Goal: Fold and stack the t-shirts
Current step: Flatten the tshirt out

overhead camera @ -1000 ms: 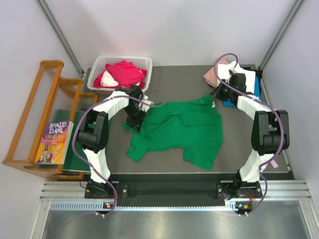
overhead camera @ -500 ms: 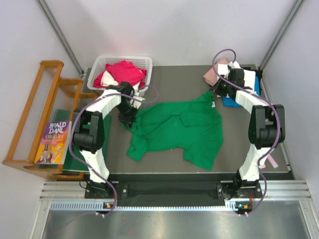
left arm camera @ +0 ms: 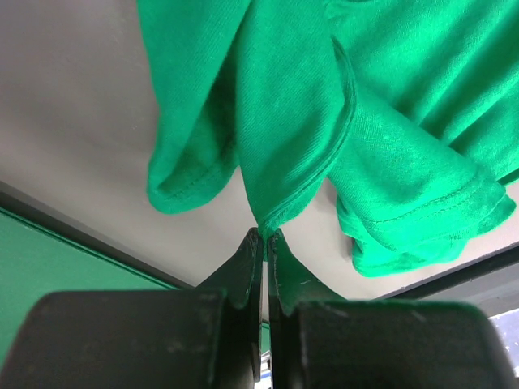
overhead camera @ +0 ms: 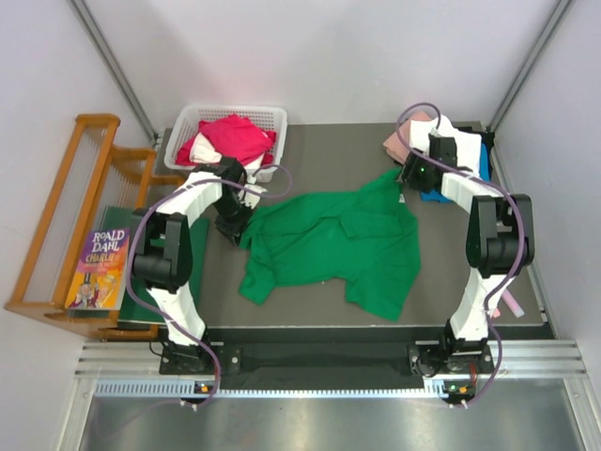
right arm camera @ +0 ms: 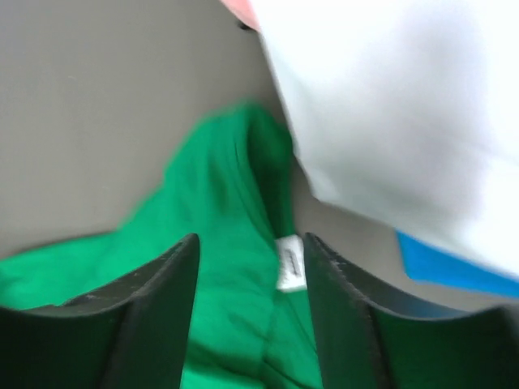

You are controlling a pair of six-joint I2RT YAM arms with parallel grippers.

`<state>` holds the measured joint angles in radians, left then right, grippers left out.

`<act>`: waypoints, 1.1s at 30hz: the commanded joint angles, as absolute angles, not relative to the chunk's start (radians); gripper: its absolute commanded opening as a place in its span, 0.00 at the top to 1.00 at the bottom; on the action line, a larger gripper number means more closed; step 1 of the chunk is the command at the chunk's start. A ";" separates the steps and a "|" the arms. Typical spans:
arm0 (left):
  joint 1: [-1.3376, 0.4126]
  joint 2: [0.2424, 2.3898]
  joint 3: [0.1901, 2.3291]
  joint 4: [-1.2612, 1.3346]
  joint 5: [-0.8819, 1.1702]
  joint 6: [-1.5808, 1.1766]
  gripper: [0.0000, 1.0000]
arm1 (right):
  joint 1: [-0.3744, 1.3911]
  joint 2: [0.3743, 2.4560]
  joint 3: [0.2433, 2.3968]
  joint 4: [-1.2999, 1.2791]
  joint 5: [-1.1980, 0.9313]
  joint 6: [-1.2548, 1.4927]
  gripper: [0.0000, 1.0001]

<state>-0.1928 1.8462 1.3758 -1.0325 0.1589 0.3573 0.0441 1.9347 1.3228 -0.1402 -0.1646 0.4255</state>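
The bright green cloth t-shirt (overhead camera: 338,246) is lying spread and rumpled mid-way across the dark grey surface (overhead camera: 329,150) in the top view. The left pincer (overhead camera: 231,225) is sitting at its left edge and the right pincer (overhead camera: 406,177) at its far right corner. A white plastic basket (overhead camera: 188,127) at the far left is holding a red t-shirt (overhead camera: 235,136). A pink t-shirt (overhead camera: 396,143) and a blue t-shirt (overhead camera: 434,195) are lying at the far right.

In the left wrist view, the left pincer is squeezing a fold of the green shirt's edge between fully closed tips.

In the blurred right wrist view, the right pincer is standing partly open, gripping nothing. The shirt's small white neck label (right arm camera: 289,263) is showing between its fingers, with a white t-shirt (right arm camera: 389,121) beyond. Whether the tips are touching cloth, I cannot tell.
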 commanded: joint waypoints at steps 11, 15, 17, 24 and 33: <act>-0.193 1.806 1.373 -1.015 0.167 0.371 1.00 | 0.052 1.853 1.245 -0.095 -0.095 0.402 0.64; -0.193 1.801 1.371 -1.017 0.169 0.373 1.00 | 0.054 1.931 1.302 -0.106 -0.149 0.416 0.64; -0.193 1.802 1.373 -1.019 0.169 0.371 1.00 | 0.061 1.968 1.328 -0.106 -0.159 0.422 0.65; -0.193 1.809 1.379 -1.017 0.172 0.371 1.00 | 0.080 2.043 1.407 -0.129 -0.178 0.416 0.66; -0.193 1.818 1.382 -1.014 0.172 0.370 1.00 | 0.089 2.060 1.430 -0.137 -0.183 0.417 0.71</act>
